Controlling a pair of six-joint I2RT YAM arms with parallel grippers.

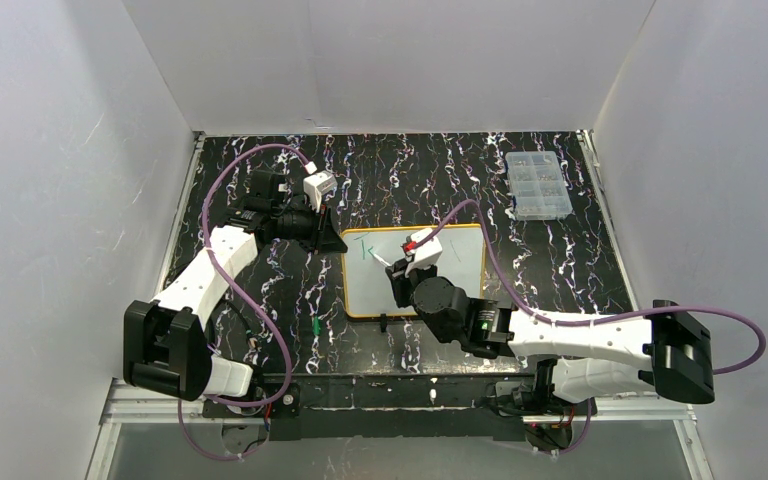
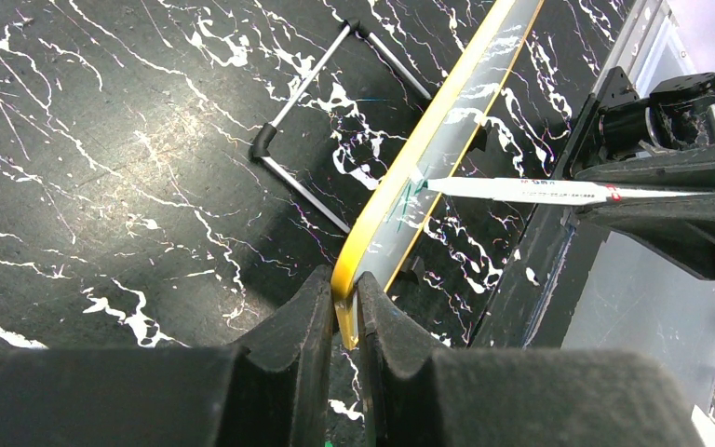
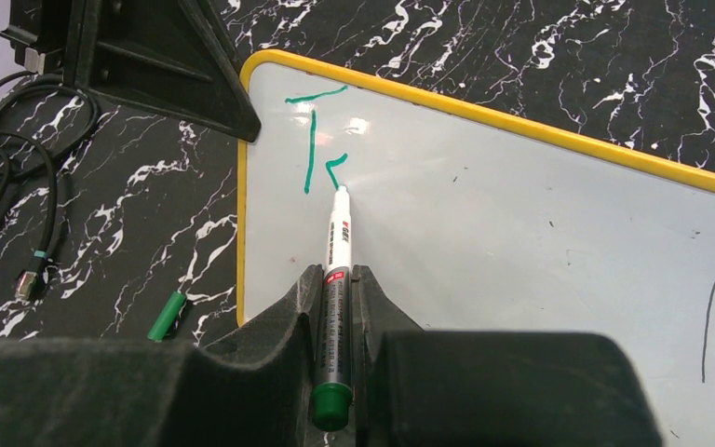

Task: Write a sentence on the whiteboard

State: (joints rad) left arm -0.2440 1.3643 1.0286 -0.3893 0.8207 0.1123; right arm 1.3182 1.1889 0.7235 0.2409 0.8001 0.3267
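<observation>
While left gripper (image 2: 344,284) pinches the yellow-framed rectangular whiteboard (image 3: 521,214) by its corner, right gripper (image 3: 337,275) clamps a white green-ended marker (image 3: 340,228), tip on board.

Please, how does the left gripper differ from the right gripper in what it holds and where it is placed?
The left gripper is closed on the yellow frame of the whiteboard, at a corner; the right gripper is closed on a white marker. The left gripper sits at the board's edge, while the right gripper is over the white surface, with the marker tip at the green strokes. Both have black fingers and both grip something.
</observation>
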